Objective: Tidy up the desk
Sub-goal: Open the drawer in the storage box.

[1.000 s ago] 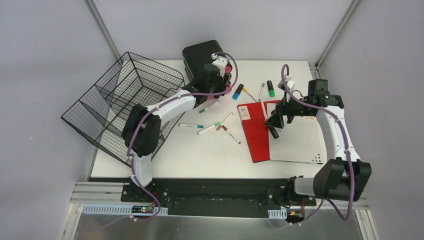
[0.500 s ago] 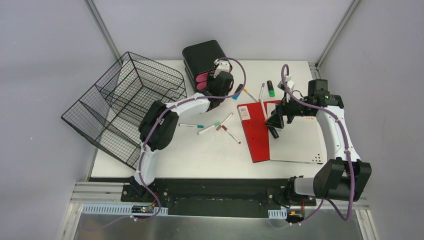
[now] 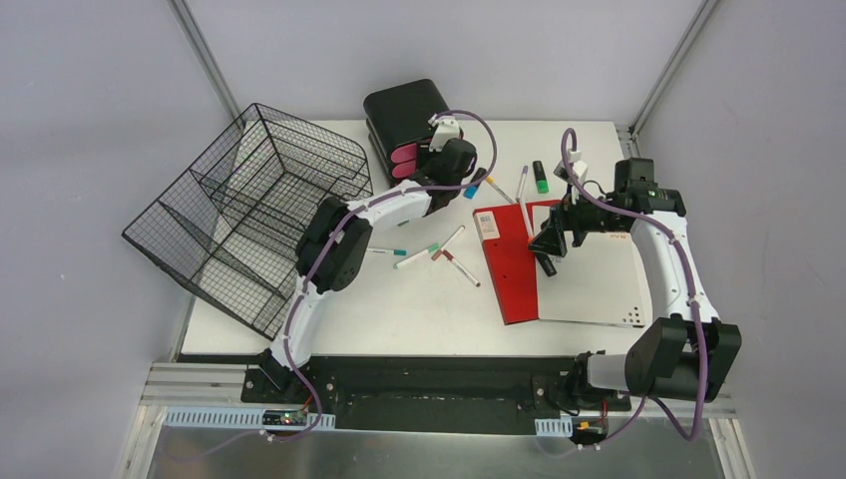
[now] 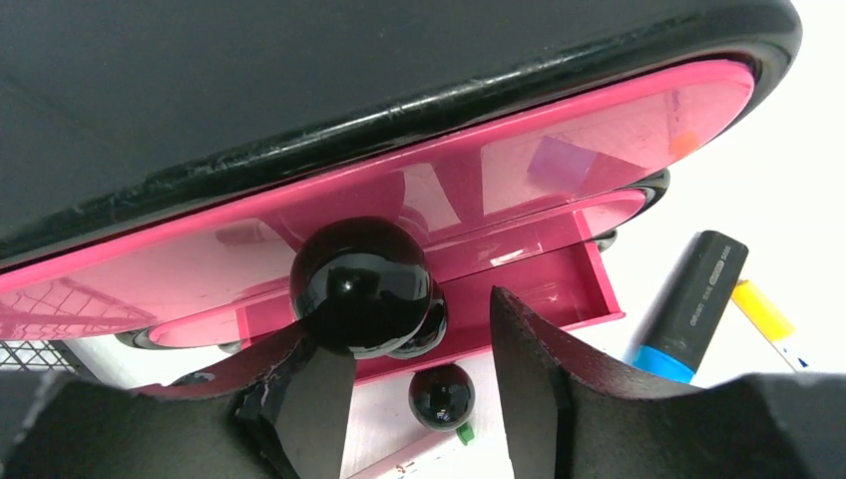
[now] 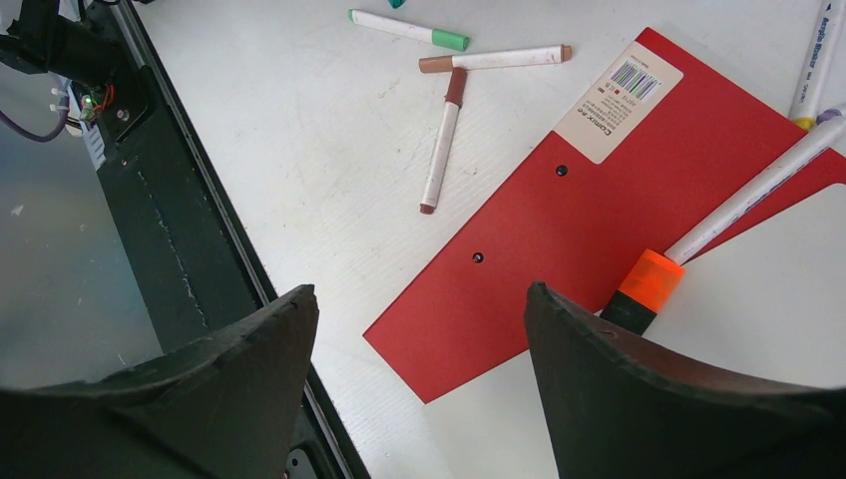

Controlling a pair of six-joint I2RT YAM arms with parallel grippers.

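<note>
The white worktop (image 3: 399, 309) stretches from the arms' bases to the far wall, with things scattered over both its halves. At its far middle stands a black drawer box (image 3: 404, 105), and the left pincer (image 4: 409, 334) is pushed up against its pink drawer front (image 4: 559, 170). The fingers are apart on either side of a round black knob (image 4: 359, 289); the knob sits close to one finger, while the other is clear of it. A smaller knob (image 4: 442, 396) shows below, and a black marker with a blue end (image 4: 688, 309) lies just beside the drawers. The right pincer (image 5: 421, 291) hangs above a notebook (image 5: 619, 190) whose red cover lies flat, its fingers spread wide and holding nothing. An orange-capped marker (image 5: 653, 279) rests on the notebook, and a brown-tipped pen (image 5: 442, 140) and a green-capped pen (image 5: 409, 28) lie on the bare surface nearby. A wire basket (image 3: 249, 210) sits tilted at the left edge.
</note>
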